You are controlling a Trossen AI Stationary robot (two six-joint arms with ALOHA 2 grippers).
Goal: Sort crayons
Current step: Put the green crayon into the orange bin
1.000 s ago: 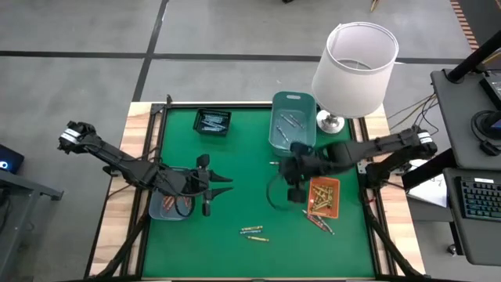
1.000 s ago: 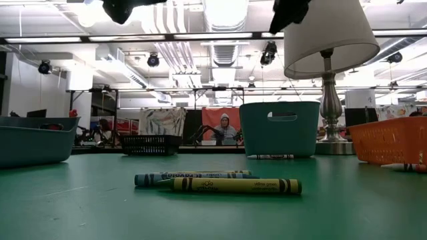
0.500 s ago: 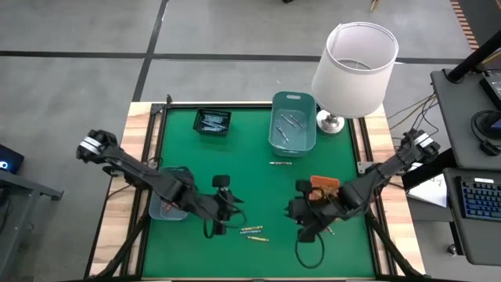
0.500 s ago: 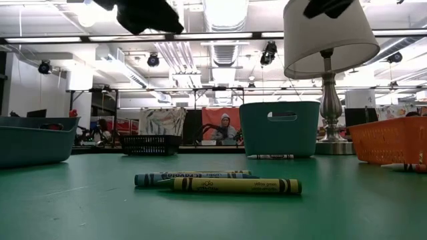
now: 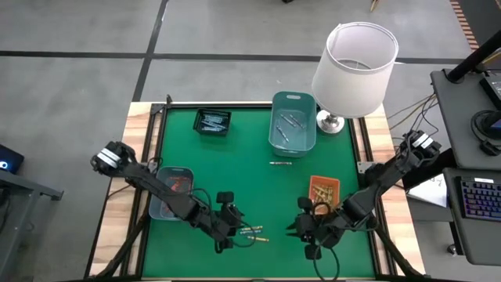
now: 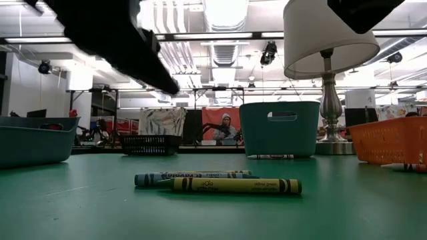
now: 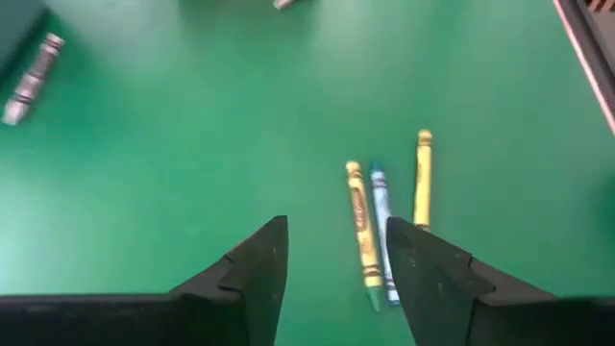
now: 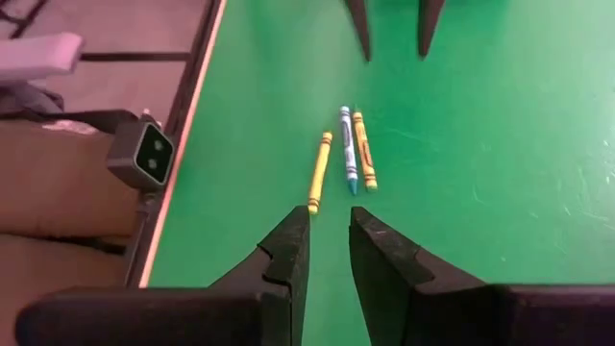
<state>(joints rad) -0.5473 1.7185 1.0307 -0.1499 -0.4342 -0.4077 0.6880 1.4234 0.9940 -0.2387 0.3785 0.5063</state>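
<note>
Both arms have swung down to the near-edge crayons (image 5: 252,233): left gripper (image 5: 235,233) partly open, right gripper (image 5: 296,229) narrow, both empty, pickup imminent.

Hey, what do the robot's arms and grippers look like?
Two slim black jointed arms, each with a pale band near its base. A black cable loops beside the left gripper and the right gripper. Each gripper has two dark, tapering wedge-shaped fingers.

Both arms reach low toward the bench's near edge. The left tool (image 5: 237,232) stands with fingers (image 7: 259,274) spread, empty. The right tool (image 5: 295,233) shows a narrow gap, apparently holding nothing.
</note>
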